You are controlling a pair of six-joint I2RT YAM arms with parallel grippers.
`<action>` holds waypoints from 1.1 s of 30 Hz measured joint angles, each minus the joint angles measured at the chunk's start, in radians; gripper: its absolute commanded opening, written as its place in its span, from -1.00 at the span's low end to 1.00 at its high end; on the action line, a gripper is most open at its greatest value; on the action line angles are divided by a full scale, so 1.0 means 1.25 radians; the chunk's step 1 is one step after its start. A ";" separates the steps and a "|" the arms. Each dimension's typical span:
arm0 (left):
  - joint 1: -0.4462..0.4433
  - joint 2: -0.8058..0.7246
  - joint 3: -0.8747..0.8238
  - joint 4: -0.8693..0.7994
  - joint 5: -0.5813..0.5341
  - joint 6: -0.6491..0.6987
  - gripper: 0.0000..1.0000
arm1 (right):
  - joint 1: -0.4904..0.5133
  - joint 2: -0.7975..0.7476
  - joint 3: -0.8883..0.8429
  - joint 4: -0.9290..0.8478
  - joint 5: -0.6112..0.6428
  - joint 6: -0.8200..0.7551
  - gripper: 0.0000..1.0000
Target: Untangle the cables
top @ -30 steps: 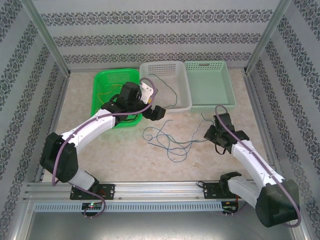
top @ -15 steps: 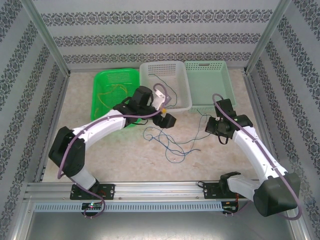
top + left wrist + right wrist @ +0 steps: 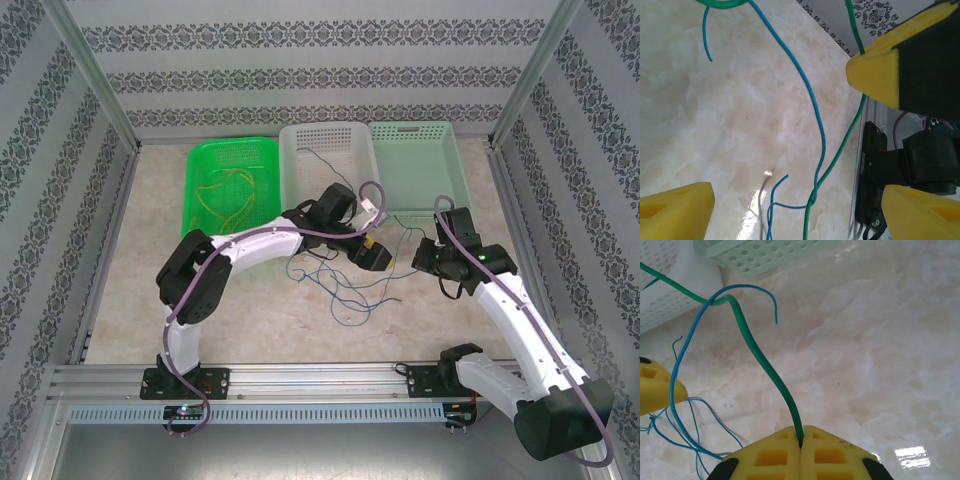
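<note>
Marbled beige table (image 3: 280,320), patterned walls (image 3: 300,75); cables (image 3: 345,290) sprawl mid-table.

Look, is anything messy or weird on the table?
Yes. The blue cables lie in a tangled heap on the table between the arms, and a green cable is twisted with one of them. The right gripper is pinching that green cable. Nothing looks broken or spilled.
</note>
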State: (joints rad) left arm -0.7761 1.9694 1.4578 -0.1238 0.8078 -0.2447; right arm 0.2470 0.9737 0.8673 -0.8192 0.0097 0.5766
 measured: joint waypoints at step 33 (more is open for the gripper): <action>0.031 -0.070 -0.090 0.020 -0.224 -0.015 -1.00 | -0.081 -0.075 0.064 -0.139 0.091 -0.055 -1.00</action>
State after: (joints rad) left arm -0.7376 1.8824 1.3449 -0.0982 0.5282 -0.2634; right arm 0.1455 0.8803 0.9470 -0.9924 0.1234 0.5076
